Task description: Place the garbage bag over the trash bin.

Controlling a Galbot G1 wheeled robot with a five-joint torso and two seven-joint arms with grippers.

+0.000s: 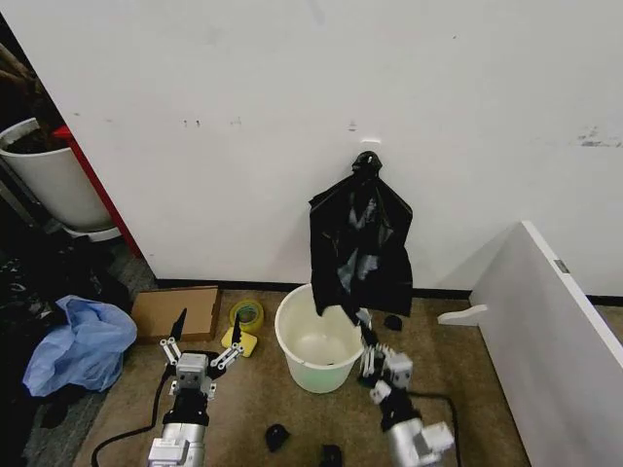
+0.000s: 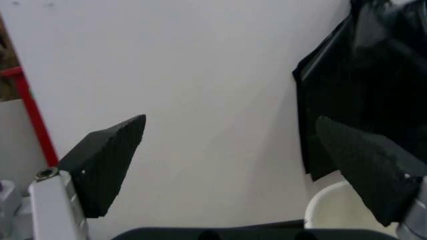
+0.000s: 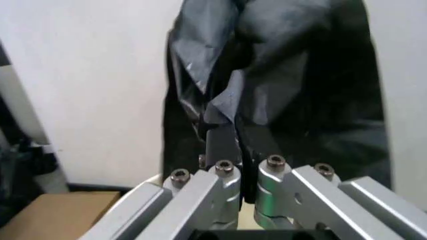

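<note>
Head view: the garbage bag hangs against the wall above the trash bin, whose pale inside looks bare. The right end effector pinches the bag's lower corner; the left end effector stands spread beside the bin.

Left wrist view: its fingers gape wide, holding nothing.

Right wrist view: closed fingers grip black plastic.

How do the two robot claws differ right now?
The left gripper is open, fingers spread, holding nothing, left of the trash bin. The right gripper is shut on the lower edge of the garbage bag, at the bin's right rim. Both are raised and point toward the wall.
</note>
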